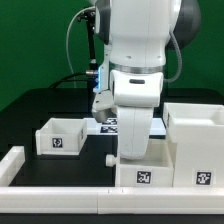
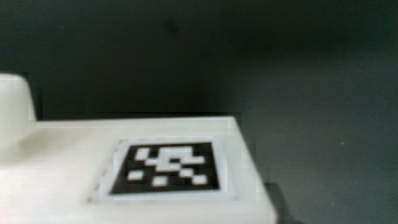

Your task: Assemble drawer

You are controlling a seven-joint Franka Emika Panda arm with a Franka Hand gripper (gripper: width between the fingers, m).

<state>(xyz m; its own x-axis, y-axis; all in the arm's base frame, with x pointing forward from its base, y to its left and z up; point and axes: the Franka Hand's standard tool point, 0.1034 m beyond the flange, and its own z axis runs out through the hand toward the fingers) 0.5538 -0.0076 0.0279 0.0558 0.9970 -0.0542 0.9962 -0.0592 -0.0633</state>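
Observation:
The drawer's tall white housing (image 1: 196,142) stands at the exterior view's right, with a tag on its front. One small open-topped tray (image 1: 58,136) sits at the left. A second tray (image 1: 141,174) sits front centre, beside the housing. My gripper (image 1: 118,155) is low at this tray's left wall, mostly hidden behind the arm's white wrist. A white rounded knob shows just outside that wall. The wrist view shows a white tagged face (image 2: 169,166) very close up at its lower left, and my fingers do not show clearly there.
Long low white border rails run along the front (image 1: 70,194) and the left (image 1: 12,163) of the black table. The marker board (image 1: 106,125) lies behind the arm. A rounded white part (image 2: 11,105) shows at the wrist view's edge.

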